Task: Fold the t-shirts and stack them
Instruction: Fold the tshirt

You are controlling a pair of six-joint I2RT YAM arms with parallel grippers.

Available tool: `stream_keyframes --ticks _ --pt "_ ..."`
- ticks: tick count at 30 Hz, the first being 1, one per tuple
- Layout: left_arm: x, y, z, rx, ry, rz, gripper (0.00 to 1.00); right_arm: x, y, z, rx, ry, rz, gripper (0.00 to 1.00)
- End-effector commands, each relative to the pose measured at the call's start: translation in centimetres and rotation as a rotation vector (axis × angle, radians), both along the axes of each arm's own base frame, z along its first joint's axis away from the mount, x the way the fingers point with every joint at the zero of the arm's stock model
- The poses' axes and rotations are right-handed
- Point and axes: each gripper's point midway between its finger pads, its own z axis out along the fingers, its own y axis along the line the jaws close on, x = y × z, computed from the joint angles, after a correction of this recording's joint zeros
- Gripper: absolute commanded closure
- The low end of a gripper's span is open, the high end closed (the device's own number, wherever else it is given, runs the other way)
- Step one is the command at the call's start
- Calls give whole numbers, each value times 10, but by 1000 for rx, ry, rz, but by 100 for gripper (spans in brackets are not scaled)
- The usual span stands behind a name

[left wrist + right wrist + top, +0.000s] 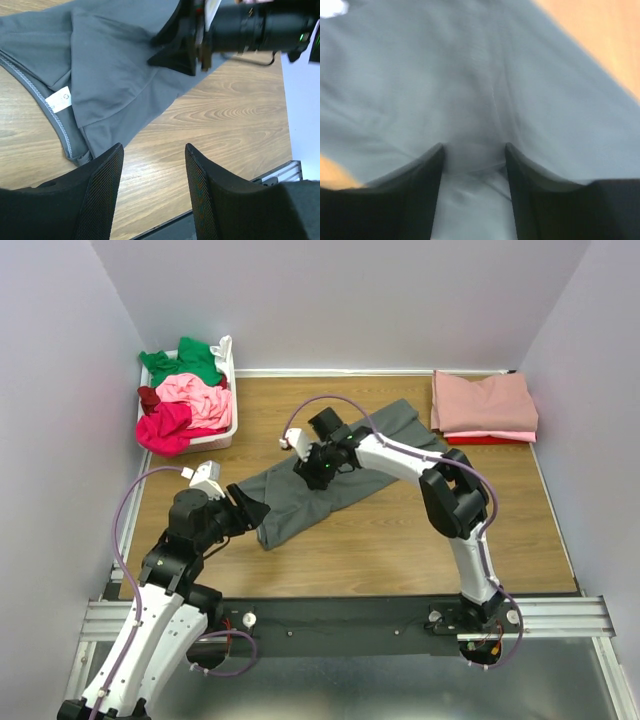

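A dark grey t-shirt [290, 505] [110, 65] [470, 75] lies spread diagonally across the wooden table, its white neck label showing in the left wrist view. My right gripper [318, 472] [474, 146] moves quickly just above the shirt's middle, jaws apart, with a small ridge of cloth between the fingertips. My left gripper [255, 515] [152, 147] is open and hovers over bare wood just beside the shirt's near left corner, holding nothing. Folded t-shirts, dusty rose [485, 402] on top and red [490, 439] beneath, form a stack at the back right.
A white basket [232, 390] at the back left holds crumpled green [185, 362], light pink [195, 395], magenta [165, 428] and maroon [148, 397] shirts. Walls close in the table on three sides. The right arm [250, 25] crosses above the grey shirt.
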Motion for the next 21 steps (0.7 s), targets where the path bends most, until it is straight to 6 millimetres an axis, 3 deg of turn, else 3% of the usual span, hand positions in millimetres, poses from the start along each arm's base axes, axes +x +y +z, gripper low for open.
stream_keyframes --ticks 1,2,3,5,6,9,10,12,14,18,19,21 --pt "-2 -2 5 2 -9 -28 40 56 -31 30 14 -128 -190 19" --pt "-2 -4 5 -2 -9 -36 40 66 -44 27 -17 -161 -245 0" --pt "-1 -5 4 -1 -6 -38 39 79 -57 34 -8 -178 -292 0" --pt "-2 -6 2 -6 2 -46 38 85 -72 37 6 -168 -320 0" --pt "-3 -7 2 -12 1 -51 37 91 -84 50 29 -182 -346 0" --pt "-8 -18 -10 -68 34 -91 36 86 -101 64 78 -157 -339 0" --pt "-8 -22 -13 -84 38 -107 36 86 -112 84 115 -179 -330 0" --pt "-14 -27 -30 -109 95 -134 36 58 -115 81 171 -110 -224 0" --pt "-13 -28 -35 -106 115 -137 36 39 -123 97 204 -147 -118 0" --pt "-9 -26 -45 -85 167 -111 36 -8 -142 78 174 -162 68 0" --pt "-9 -27 -53 -80 206 -106 36 -20 -151 65 156 -155 116 0" --pt "-9 -26 -64 -68 251 -87 36 -37 -154 64 194 -141 164 0"
